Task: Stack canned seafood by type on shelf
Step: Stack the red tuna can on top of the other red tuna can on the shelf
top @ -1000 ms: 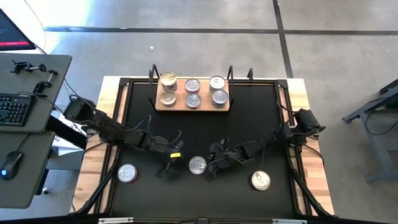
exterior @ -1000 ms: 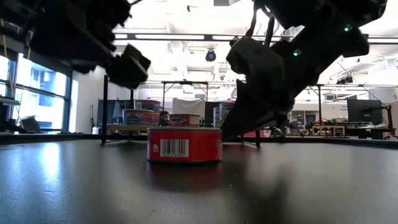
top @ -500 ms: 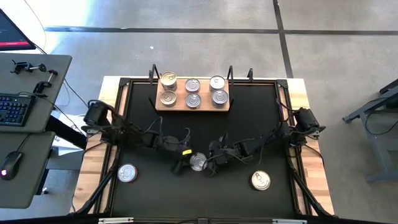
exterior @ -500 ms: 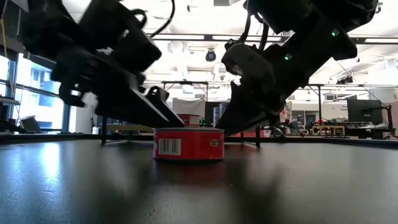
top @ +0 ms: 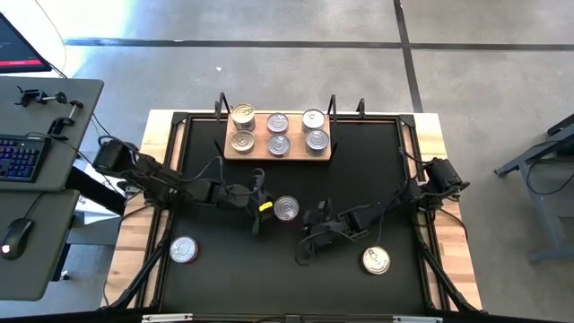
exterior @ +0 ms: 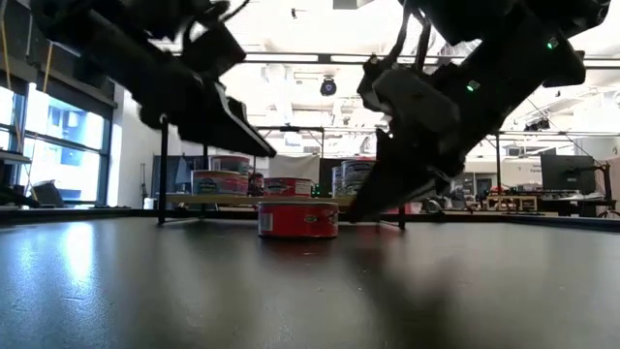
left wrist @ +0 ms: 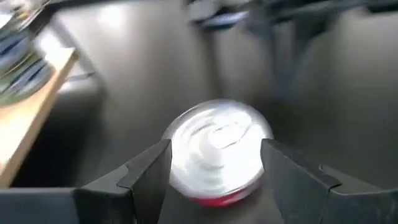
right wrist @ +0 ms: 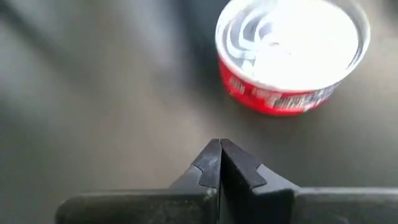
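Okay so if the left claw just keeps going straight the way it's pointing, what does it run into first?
The red-sided tin. It sits just ahead of and below the open left claw's fingertips on the black mat, so the claw would meet its side almost at once; how much gap is left is unclear.

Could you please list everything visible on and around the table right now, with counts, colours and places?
Tins on the board: six, silver or gold lids, two rows of three.
Wooden board: one, light brown, far edge of the mat.
Red tin: one, silver lid, mid-mat just ahead of and below the left gripper's fingertips.
Loose tins: two, one near left, one near right.
Black mat: one, covers the table.
Desk: one, grey, left of the table, with keyboard and mouse.
Left gripper: open near the red tin.
Right gripper: shut, beside the red tin, holding nothing.
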You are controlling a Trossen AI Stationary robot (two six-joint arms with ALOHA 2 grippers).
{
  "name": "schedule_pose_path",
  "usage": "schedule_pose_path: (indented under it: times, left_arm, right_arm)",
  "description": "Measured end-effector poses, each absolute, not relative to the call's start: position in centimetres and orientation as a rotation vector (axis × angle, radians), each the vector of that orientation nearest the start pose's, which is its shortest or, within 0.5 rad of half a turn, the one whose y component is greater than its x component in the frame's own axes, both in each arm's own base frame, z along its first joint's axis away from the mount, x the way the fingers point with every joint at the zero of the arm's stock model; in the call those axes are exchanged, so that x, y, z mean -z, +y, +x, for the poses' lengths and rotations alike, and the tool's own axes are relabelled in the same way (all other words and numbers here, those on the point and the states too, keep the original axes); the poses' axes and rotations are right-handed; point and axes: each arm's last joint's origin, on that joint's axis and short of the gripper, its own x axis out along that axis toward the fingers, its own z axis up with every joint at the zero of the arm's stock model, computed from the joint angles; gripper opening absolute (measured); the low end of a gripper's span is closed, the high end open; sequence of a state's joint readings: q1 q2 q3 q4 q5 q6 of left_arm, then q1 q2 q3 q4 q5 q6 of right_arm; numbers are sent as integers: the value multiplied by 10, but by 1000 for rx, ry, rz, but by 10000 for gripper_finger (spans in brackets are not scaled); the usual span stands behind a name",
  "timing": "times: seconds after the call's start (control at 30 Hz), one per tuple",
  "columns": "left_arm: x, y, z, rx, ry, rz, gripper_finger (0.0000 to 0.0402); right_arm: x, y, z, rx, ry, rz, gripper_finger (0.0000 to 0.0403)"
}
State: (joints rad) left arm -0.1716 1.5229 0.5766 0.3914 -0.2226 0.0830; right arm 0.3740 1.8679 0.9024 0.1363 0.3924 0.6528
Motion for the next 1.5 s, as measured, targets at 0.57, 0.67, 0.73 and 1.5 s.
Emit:
schedule_pose_path:
  times: [0.57,0.67,0.73,1.5]
  left_arm:
    - [-109,-59,286,-206,606,410,239]
    - [-117,-56,279,-297,647,459,238]
    - [-127,-54,273,-357,664,484,238]
    - [-106,-59,309,-95,563,424,238]
  right_arm:
    - [-119,64,343,477,677,333,0]
    - [-119,73,342,384,705,363,0]
    - [-120,82,341,330,711,368,0]
    - [-145,137,294,402,723,21,0]
